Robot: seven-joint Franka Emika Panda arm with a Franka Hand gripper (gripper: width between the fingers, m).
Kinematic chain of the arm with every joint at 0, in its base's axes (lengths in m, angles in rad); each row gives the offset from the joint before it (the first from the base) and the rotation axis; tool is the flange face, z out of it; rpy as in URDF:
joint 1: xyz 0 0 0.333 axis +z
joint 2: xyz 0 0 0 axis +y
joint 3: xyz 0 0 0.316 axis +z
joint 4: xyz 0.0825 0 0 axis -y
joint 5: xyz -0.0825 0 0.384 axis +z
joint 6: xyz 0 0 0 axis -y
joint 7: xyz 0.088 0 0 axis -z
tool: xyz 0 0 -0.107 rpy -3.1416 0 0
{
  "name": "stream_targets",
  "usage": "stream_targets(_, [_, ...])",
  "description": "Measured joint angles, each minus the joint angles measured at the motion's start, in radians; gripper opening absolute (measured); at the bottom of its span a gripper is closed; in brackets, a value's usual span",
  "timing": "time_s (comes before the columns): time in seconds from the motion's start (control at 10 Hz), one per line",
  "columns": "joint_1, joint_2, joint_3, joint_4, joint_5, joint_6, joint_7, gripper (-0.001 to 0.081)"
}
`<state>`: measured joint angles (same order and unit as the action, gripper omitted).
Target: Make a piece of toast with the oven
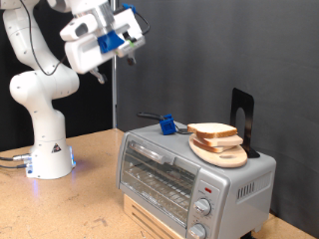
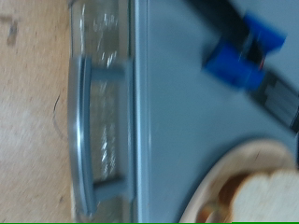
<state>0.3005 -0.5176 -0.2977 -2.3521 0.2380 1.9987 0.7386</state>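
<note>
**Exterior view: toast not yet in the oven, door shut**

Exterior view puts the oven (image 1: 189,174) on the tabletop (image 1: 60,204), its glass door closed and the bar handle (image 2: 82,140) running along its top edge, as the wrist view also shows. The white arm rises from its base beside the oven, on the exterior view's left, and carries the gripper (image 1: 122,55) high above the oven's roof, well apart from everything; nothing shows between its fingers, and they stand fully open. On the oven's roof lies a round wooden board (image 1: 221,151), and a stack of toast (image 1: 212,131) slices rests on that board, pale and unbrowned. Beside the board, also on the roof, sits a small blue object (image 1: 167,124) with a dark handle. Judging by this, opening the door, loading the bread and setting the knobs (image 1: 203,206) all remain undone.
</note>
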Motion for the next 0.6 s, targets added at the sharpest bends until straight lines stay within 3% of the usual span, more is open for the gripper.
stream_targets(0.1, [-0.004,0.034,0.014,0.004,0.0,0.051,0.019,0.0805])
stream_targets(0.4, [-0.003,0.03,0.004,0.002,0.001,-0.023,-0.018,0.0805])
stream_targets(0.6, [-0.003,0.051,0.003,-0.012,0.001,-0.002,-0.019,0.0805])
